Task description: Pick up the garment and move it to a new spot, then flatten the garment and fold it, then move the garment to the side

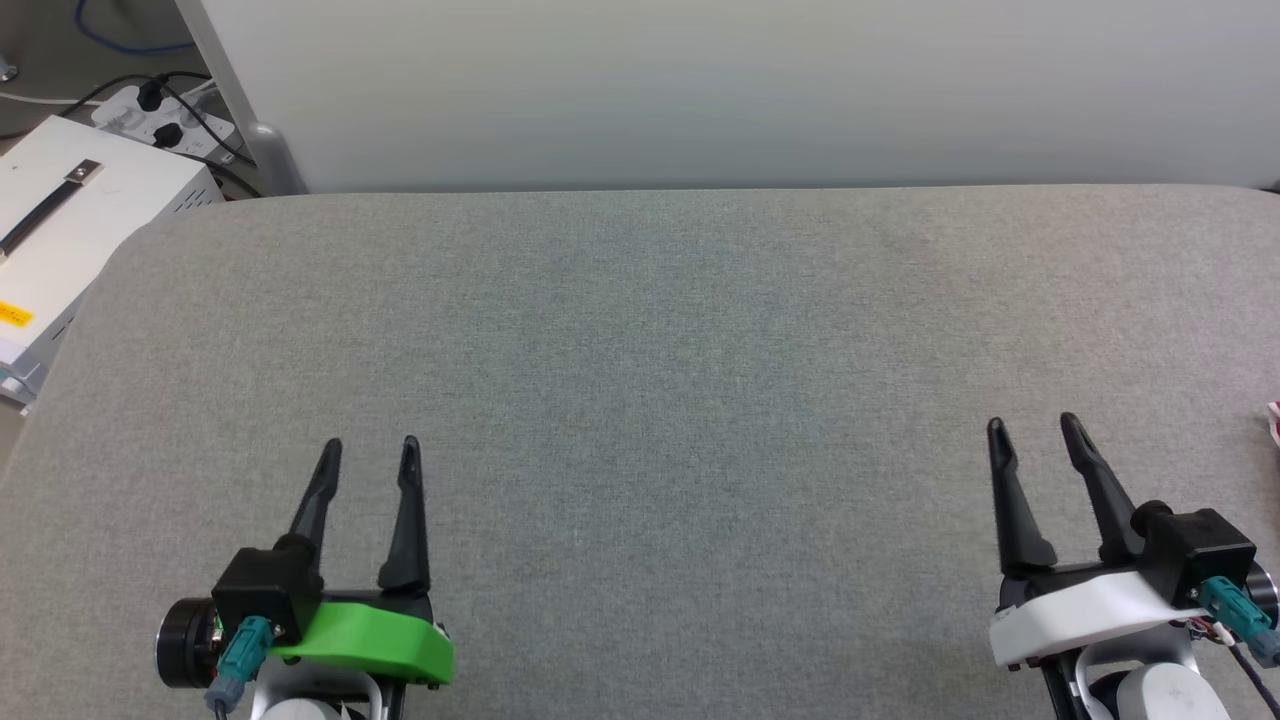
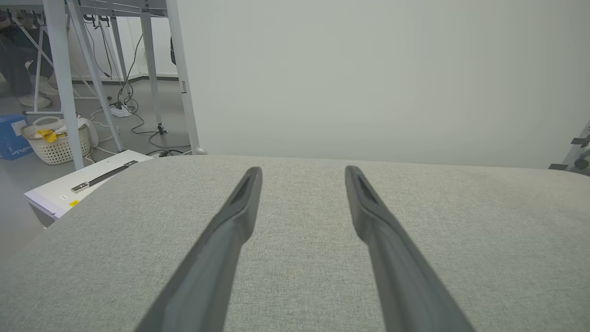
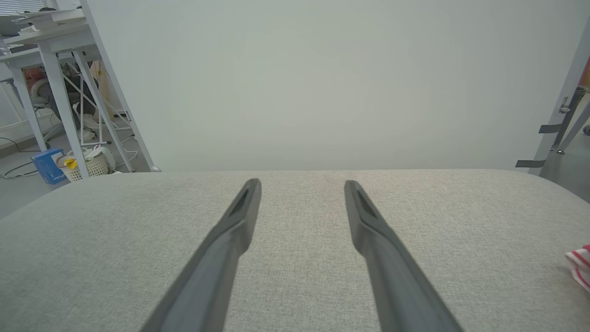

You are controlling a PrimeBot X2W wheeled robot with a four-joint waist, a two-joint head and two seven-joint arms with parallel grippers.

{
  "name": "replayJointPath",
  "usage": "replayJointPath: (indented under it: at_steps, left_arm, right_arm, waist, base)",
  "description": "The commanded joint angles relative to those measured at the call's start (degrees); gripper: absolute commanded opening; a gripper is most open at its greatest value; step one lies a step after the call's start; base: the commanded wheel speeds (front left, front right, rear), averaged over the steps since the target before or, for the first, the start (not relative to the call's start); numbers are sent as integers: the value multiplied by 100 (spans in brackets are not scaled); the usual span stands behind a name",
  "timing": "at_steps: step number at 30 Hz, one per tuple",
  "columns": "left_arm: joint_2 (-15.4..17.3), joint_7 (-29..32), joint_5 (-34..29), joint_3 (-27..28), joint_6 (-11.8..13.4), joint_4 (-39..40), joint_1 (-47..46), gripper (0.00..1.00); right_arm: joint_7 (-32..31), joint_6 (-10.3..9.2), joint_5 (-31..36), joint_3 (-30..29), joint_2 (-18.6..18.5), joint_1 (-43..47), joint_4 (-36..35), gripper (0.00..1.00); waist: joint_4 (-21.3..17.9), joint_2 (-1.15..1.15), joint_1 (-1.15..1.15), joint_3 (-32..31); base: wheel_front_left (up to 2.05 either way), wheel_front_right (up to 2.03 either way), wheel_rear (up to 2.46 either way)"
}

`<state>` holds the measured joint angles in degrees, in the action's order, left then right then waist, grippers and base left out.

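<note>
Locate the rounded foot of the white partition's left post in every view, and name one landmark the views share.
Head view: the foot sits upper left, just past the table's far edge.
Left wrist view: the foot is left of centre, at the table's far edge.
Right wrist view: the foot is at left, on that same edge.
Shared landmark: the grey padded table.

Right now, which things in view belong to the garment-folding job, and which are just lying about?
Job: garment edge at far right; grey table; left hand, right hand, both open.
Lying about: white case; power strip; basket; blue box.
</note>
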<state>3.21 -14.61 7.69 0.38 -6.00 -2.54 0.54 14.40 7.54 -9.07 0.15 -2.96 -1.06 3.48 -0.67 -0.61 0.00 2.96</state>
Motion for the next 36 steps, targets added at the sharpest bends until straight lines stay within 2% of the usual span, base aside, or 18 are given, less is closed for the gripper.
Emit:
replayJointPath:
  at_steps: [1, 36]
  left_arm:
    - [1, 5, -1, 1, 1, 0, -1, 0]
    - [-8, 385, -202, -13, 158, 66, -15, 0]
  right_arm:
    - [-5, 0, 2, 0, 0, 0, -1, 0]
    - [-380, -1, 238, -5, 2, 28, -91, 0]
  waist:
    - [0, 0, 0, -1]
    - [18, 16, 0, -78]
  base:
    - [0, 0, 0]
    - [0, 0, 0]
